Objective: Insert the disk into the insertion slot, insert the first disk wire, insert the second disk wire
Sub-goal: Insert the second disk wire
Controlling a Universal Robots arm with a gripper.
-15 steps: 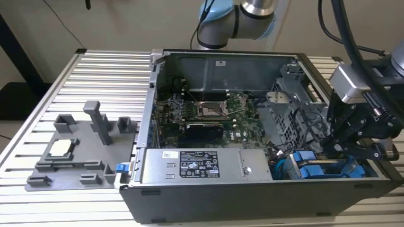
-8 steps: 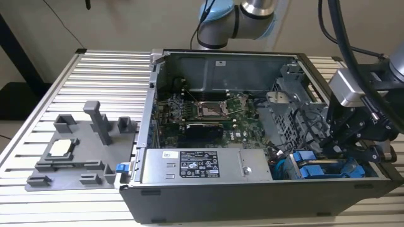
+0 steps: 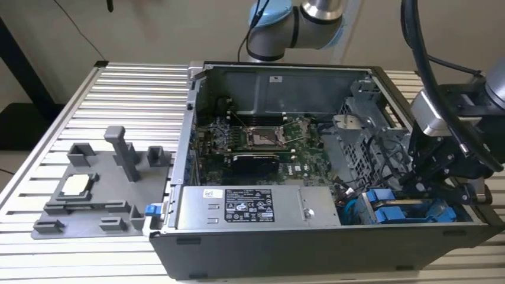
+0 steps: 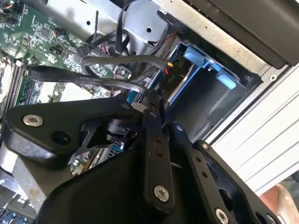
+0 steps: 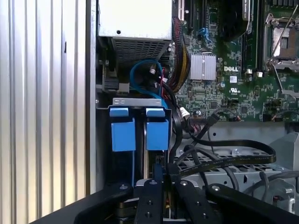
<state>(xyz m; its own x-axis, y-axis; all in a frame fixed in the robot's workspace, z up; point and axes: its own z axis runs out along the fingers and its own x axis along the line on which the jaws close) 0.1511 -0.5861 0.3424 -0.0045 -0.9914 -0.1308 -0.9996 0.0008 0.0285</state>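
The disk [image 5: 156, 133] sits in the drive bay's slot, showing the blue end of its carrier, beside the other blue-framed drive [image 5: 122, 133]. In the exterior view the bay with both blue carriers [image 3: 394, 212] is at the case's front corner on the exterior view's right. My gripper [image 3: 426, 192] hangs just above that bay. Its black fingers [image 5: 154, 191] lie close together, shut, and whether anything is pinched between the tips is hidden. In the second wrist view the gripper [image 4: 154, 100] ends among black flat cables [image 4: 88, 77] and a blue wire [image 4: 133, 95], next to a black connector [image 4: 169, 74].
The open computer case [image 3: 181, 195] lies on a slatted metal table [image 3: 134, 83]. Inside are the motherboard [image 3: 252, 142], a grey power supply [image 3: 252, 207] and a metal drive cage [image 3: 355, 136] draped with cables. A grey fixture plate [image 3: 94, 189] lies at the exterior view's left.
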